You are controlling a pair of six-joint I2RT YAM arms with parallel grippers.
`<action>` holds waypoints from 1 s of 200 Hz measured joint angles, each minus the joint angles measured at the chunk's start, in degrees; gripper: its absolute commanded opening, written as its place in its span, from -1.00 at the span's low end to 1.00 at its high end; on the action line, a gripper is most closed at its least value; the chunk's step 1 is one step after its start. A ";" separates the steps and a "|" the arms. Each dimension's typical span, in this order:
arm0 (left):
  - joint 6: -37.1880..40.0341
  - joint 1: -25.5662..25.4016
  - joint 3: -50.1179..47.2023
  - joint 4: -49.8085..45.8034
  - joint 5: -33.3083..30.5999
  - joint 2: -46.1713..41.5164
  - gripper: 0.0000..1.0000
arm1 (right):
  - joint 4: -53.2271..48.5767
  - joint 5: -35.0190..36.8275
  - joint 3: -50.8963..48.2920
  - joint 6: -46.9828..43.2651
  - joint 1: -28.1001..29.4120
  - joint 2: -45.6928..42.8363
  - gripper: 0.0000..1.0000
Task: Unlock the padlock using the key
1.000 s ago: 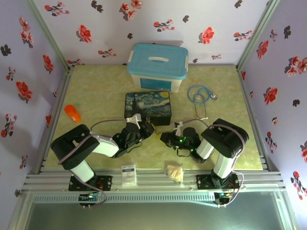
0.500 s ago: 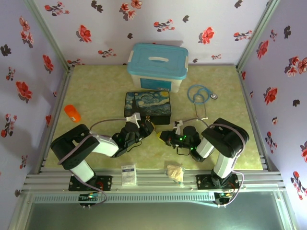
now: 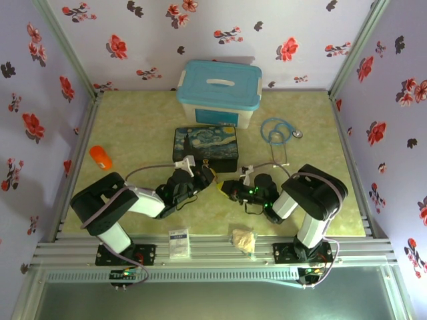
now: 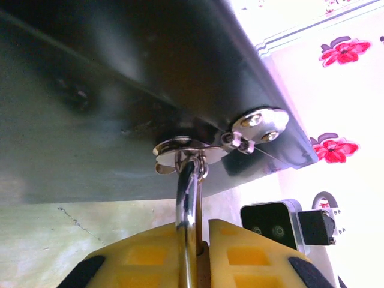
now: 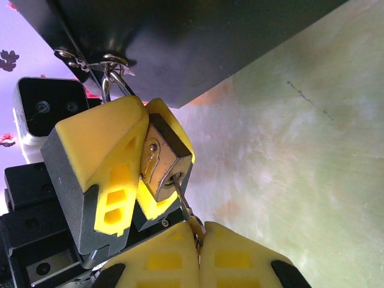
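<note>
The brass padlock (image 5: pixel 161 162) hangs by its silver shackle (image 4: pixel 187 204) from the metal hasp (image 4: pixel 180 147) on the front of the dark starry-night box (image 3: pixel 205 147). My left gripper (image 4: pixel 201 231) is shut on the padlock body, with yellow fingers (image 5: pixel 102 162) on both sides of it. The slim silver key (image 5: pixel 182 198) sits with its tip in the keyhole at the padlock's bottom. My right gripper (image 5: pixel 199 237) is shut on the key's head. In the top view the left gripper (image 3: pixel 205 177) and right gripper (image 3: pixel 225 188) meet just in front of the box.
A blue-lidded tub (image 3: pixel 219 90) stands behind the box and a blue stethoscope (image 3: pixel 275 131) lies to its right. An orange object (image 3: pixel 101 157) lies at the left. A beige paper wad (image 3: pixel 243 239) and a white card (image 3: pixel 179 243) lie at the near edge.
Both grippers have risen slightly. Both grips are unchanged.
</note>
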 measured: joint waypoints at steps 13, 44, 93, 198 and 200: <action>-0.28 0.07 0.00 0.57 0.07 0.20 -1.00 | -0.02 -1.90 0.24 0.00 -1.44 0.11 -1.00; -0.50 0.09 0.00 2.27 0.74 0.22 -1.00 | -0.02 -7.93 0.85 0.07 -5.29 0.02 -1.00; -1.49 0.17 0.00 4.74 1.09 2.47 -1.00 | -0.09 -10.21 2.19 1.70 -5.77 1.88 -1.00; -3.34 -0.07 0.96 7.72 1.90 4.57 -1.00 | -1.81 -9.99 2.99 3.72 -7.32 0.04 -1.00; -3.39 -0.07 1.01 7.89 1.90 4.57 -1.00 | -1.86 -10.01 2.99 3.69 -7.41 -0.11 -1.00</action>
